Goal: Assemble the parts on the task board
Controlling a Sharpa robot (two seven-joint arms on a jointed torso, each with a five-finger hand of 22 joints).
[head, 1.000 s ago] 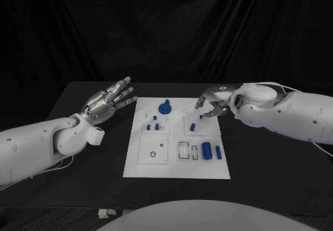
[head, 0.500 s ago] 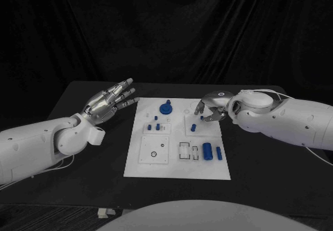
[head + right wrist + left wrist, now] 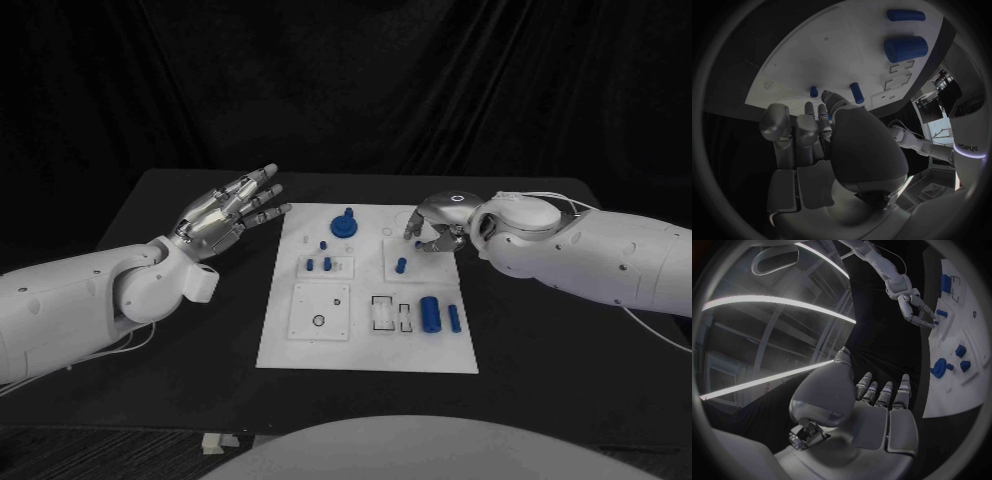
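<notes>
Head view gives me the black table (image 3: pixel 173 330) with the white board (image 3: pixel 368 345) in its middle, and I place everything else by that board. My right arm (image 3: pixel 606 255) reaches in over the board's far right corner; its hand (image 3: pixel 437 226) hangs there with fingers curled downward, and I cannot tell whether they pinch anything. A small blue peg (image 3: pixel 401 265) stands upright in the board just on the near side of those fingertips, apart from them. My left hand (image 3: pixel 228 212) hovers off the board's far left edge, fingers spread and holding nothing, well apart from every part. On the board's near right area a thick blue cylinder (image 3: pixel 430 313) lies beside a thinner blue rod (image 3: pixel 454 318). Toward the far middle sits a blue knob (image 3: pixel 345 224), and two short blue pegs (image 3: pixel 317 264) stand left of centre.
</notes>
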